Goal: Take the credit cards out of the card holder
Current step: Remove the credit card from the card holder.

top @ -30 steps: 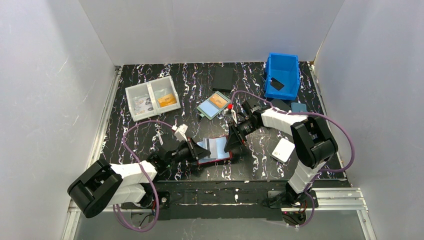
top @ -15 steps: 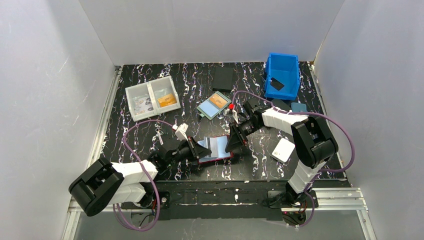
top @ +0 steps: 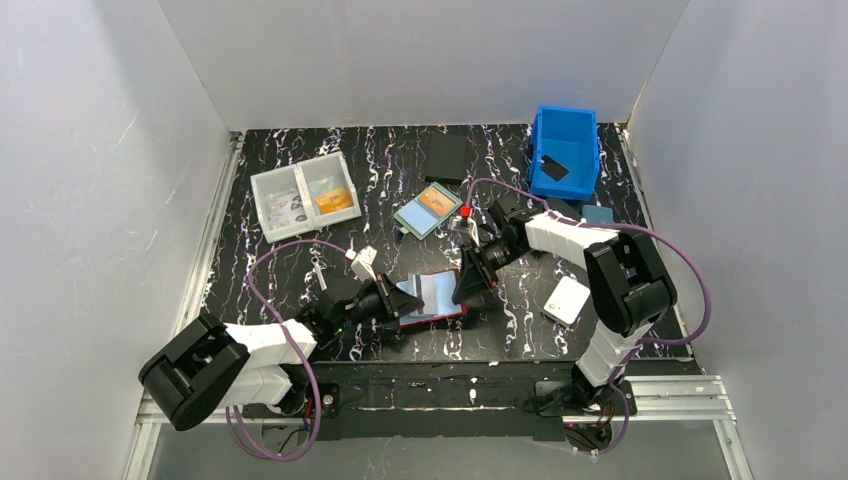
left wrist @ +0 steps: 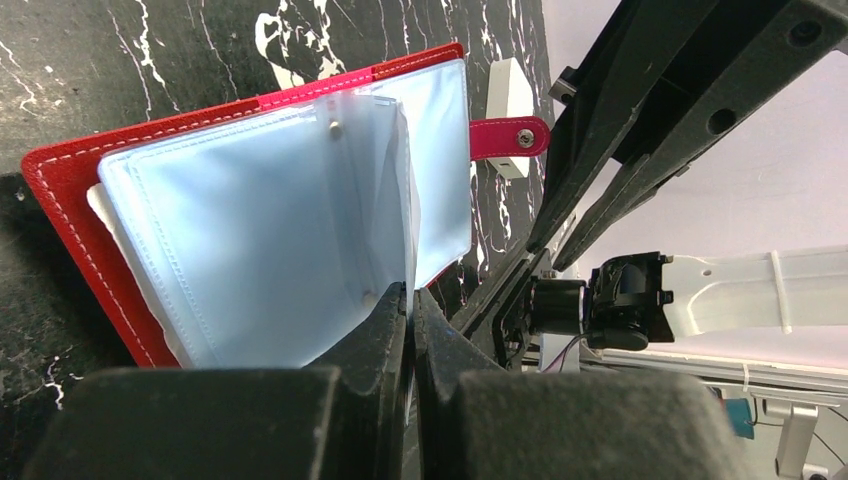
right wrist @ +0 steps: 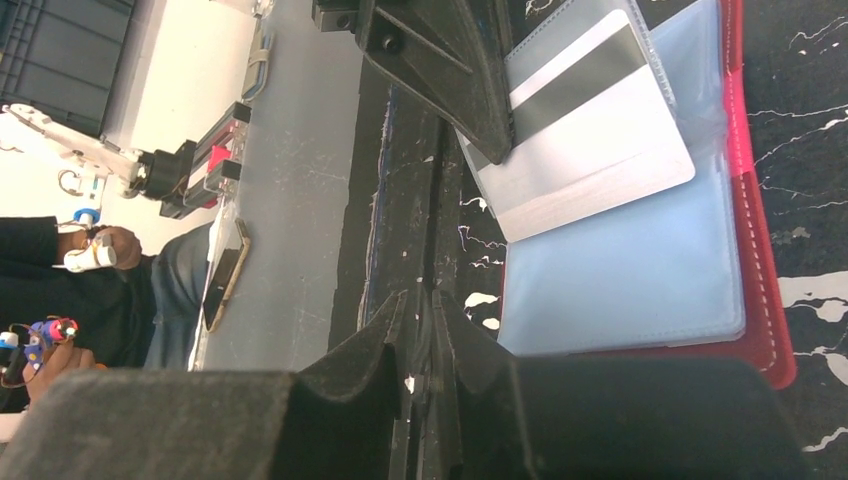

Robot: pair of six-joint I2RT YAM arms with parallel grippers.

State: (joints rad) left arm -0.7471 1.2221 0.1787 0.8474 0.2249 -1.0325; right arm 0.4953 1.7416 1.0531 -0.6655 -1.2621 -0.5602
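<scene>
The dark-red card holder [top: 447, 316] [left wrist: 60, 200] [right wrist: 765, 300] lies spread open on the table, light-blue sleeves up, its snap tab [left wrist: 510, 137] pointing right. My left gripper [top: 408, 298] [left wrist: 411, 292] is shut on the edge of one clear sleeve and holds it lifted. That sleeve contains a pale credit card [right wrist: 590, 130] with a dark stripe. My right gripper [top: 464, 292] [right wrist: 422, 298] hovers low at the holder's right edge. Its jaws are a narrow slit apart and nothing is between them.
A teal-framed case with an orange card [top: 427, 210] lies behind the holder. There is a clear two-part box [top: 305, 195] at the back left and a blue bin [top: 565, 150] at the back right. A white box [top: 567, 300] sits right of the right gripper. A flat black item [top: 446, 157] lies at the back.
My left gripper has edged slightly right with the sleeve. The right gripper has stayed beside the holder's right edge.
</scene>
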